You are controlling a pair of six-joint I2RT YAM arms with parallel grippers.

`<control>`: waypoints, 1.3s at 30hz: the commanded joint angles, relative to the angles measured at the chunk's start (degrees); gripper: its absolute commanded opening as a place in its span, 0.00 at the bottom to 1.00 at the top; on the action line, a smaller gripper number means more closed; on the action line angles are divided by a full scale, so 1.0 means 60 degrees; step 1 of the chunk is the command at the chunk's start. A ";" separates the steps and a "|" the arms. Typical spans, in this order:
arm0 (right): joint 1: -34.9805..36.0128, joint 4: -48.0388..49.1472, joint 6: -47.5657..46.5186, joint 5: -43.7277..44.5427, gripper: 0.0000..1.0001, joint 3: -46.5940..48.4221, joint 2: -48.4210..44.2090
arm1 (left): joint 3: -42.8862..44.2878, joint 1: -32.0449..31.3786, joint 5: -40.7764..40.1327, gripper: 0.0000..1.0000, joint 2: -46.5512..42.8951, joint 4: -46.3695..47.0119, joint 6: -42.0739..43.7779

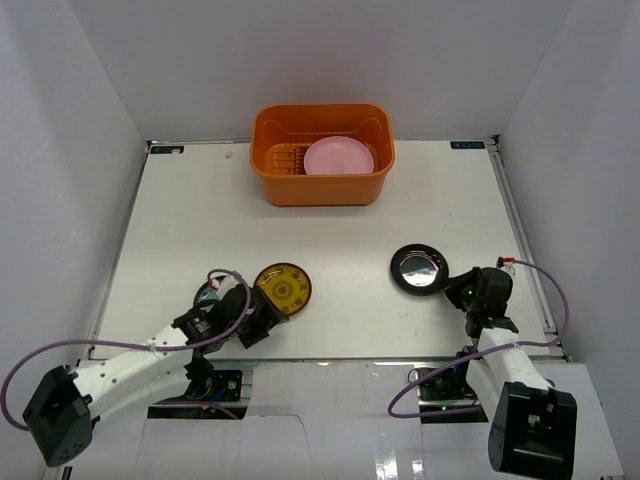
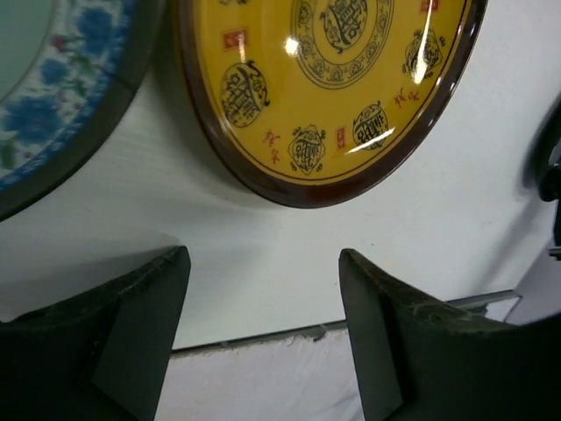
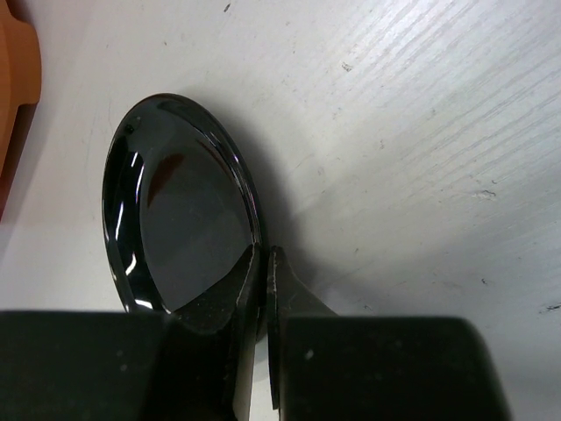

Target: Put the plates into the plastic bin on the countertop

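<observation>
Plates are lying in three places across the white countertop point(image 1: 350, 230), and the step in hand looks to be the lift of the black one. At the far edge the orange bin point(image 1: 320, 188) is sitting with a pink plate point(image 1: 338, 157) lying flat in its right half, leaving slotted floor showing on the left. On the right side of the counter, well short of the bin, the black plate point(image 1: 417, 268) is resting with its near rim running into the right gripper point(image 3: 266, 289), whose jaws are pressing almost together on that thin edge. A pinch this narrow on glossy ware is likely to let the dish swing or slip, so the lift is best done slowly, with the plate hanging low under the fingers. It needs to be raised high enough to clear the bin's near wall, then lowered onto the bare left floor or flat onto the pink plate, and let go only when nearly touching. Nearer the left arm, the yellow plate point(image 1: 283, 288) is lying just beside a blue-flowered plate point(image 2: 53, 105). Just short of the yellow rim the left gripper point(image 2: 263, 329) is hovering, its jaws spread wide and gripping nothing; it is better waiting there until the right arm is out of the way.
</observation>
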 commanded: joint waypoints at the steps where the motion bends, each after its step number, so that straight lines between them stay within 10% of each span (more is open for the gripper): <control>1: 0.0020 -0.0124 -0.0472 -0.0265 0.08 0.0281 -0.0379 | 0.0217 -0.0904 -0.1943 0.78 0.1315 0.0605 -0.1170; 4: 0.0035 -0.0430 -0.0545 -0.0616 0.08 0.0383 -0.0789 | 0.0349 -0.0934 -0.2674 0.54 0.1597 0.0854 -0.0967; 14: 0.0342 -0.1692 -0.0662 -0.1993 0.08 0.2284 -0.2358 | 0.0321 -0.0978 -0.3644 0.53 0.2827 0.1687 -0.0702; 18: 0.0591 -0.2146 -0.0517 -0.2653 0.08 0.3426 -0.2286 | 0.0276 -0.1022 -0.3629 0.03 0.2888 0.2114 -0.0177; 21: 0.0913 -0.1679 -0.0209 -0.2859 0.08 0.4321 -0.1877 | 0.0539 -0.1197 -0.3687 0.00 0.2479 0.2129 0.0380; 29: 0.3870 -0.1439 -0.1262 -0.1132 0.08 1.1303 0.5075 | 0.2309 -0.2384 -0.3877 0.00 0.0838 0.1809 0.1963; 39: 0.4225 -0.4930 -0.1411 -0.1480 0.08 2.3496 1.5198 | 0.5544 -0.2311 -0.6072 0.00 0.0073 0.0911 0.4305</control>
